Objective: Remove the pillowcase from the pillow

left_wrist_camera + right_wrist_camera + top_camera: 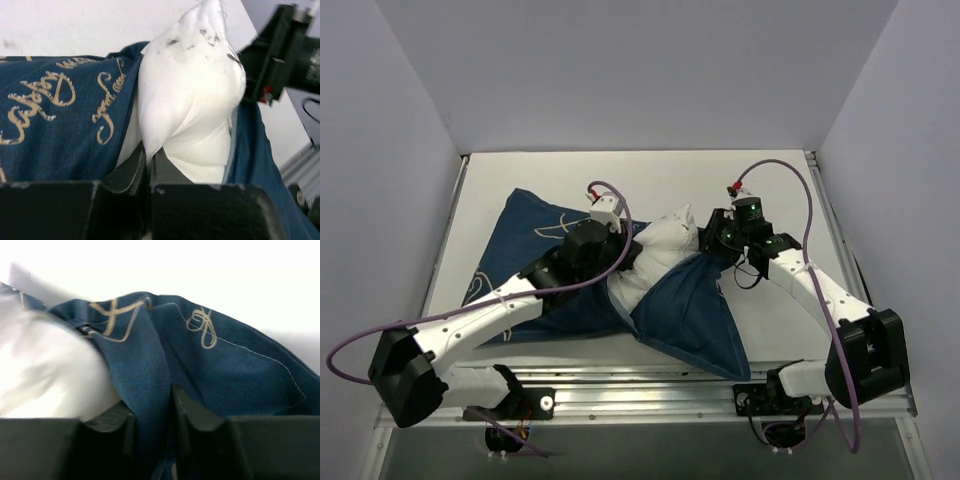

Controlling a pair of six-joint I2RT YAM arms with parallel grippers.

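The navy pillowcase lies crumpled across the middle of the table, with a flap hanging toward the front right. The white pillow bulges out of it at the centre. My left gripper is shut on a fold of the white pillow, beside the navy cover. My right gripper is slightly open around a fold of the pillowcase, with the pillow just to its left. In the top view the right gripper sits at the pillow's right side.
White walls close in the table at the back and both sides. A metal rail runs along the near edge by the arm bases. Purple cables loop over both arms.
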